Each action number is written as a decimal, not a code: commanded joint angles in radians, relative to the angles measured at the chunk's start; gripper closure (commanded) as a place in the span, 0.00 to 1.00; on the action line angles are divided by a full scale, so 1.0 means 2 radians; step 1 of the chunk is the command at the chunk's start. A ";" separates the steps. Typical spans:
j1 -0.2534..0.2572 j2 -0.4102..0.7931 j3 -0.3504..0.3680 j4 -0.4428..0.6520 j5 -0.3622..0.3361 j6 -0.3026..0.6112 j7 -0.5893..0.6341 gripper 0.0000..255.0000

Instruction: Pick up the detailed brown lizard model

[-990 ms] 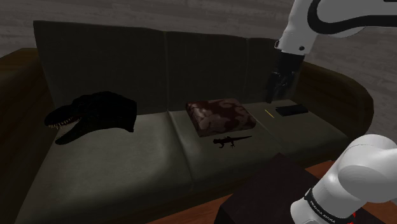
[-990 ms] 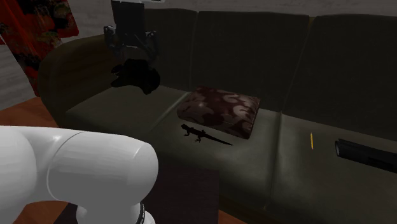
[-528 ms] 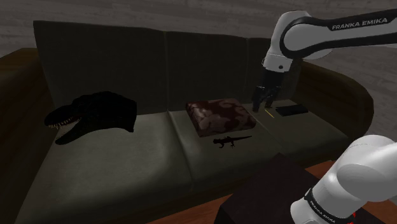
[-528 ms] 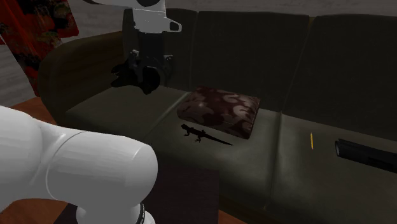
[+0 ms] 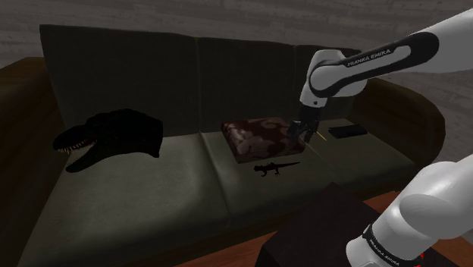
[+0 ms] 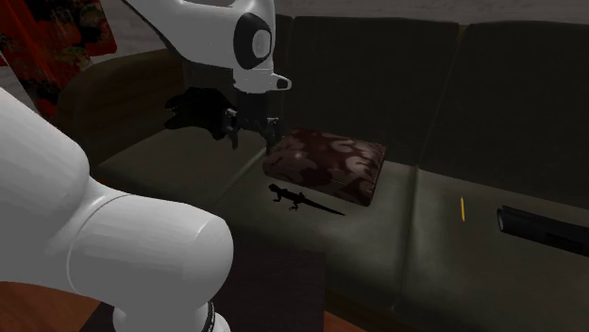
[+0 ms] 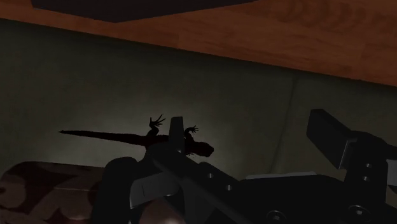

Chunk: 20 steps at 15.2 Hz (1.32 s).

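The lizard (image 5: 274,168) is a small dark figure with a long tail, lying flat on the middle seat of the dark sofa (image 5: 151,197), just in front of a brown patterned cushion (image 5: 261,136). It also appears as the lizard (image 6: 300,199) and, in the wrist view, the lizard (image 7: 153,138) lies stretched out beyond the fingers (image 7: 337,137). My black gripper (image 5: 301,132) hangs in the air by the cushion's edge, above and behind the lizard, apart from it. In the second exterior view the gripper (image 6: 251,138) stands open and holds nothing.
A black dinosaur head (image 5: 114,138) with pale teeth lies on the sofa seat at the shoulder view's left. A thin yellow pencil (image 5: 320,135) and a flat black object (image 5: 348,130) lie on the other end seat. My dark stand (image 5: 326,220) is in front of the sofa.
The arm has swung down from high over the end seat towards the cushion, bringing the gripper lower and closer to the lizard. The lizard and cushion have not moved.
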 commanded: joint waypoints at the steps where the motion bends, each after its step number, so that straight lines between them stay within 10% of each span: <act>1: -0.002 0.039 -0.006 0.003 0.003 0.034 -0.007 0.00; 20: -0.049 0.428 -0.021 0.161 0.093 0.229 -0.106 0.00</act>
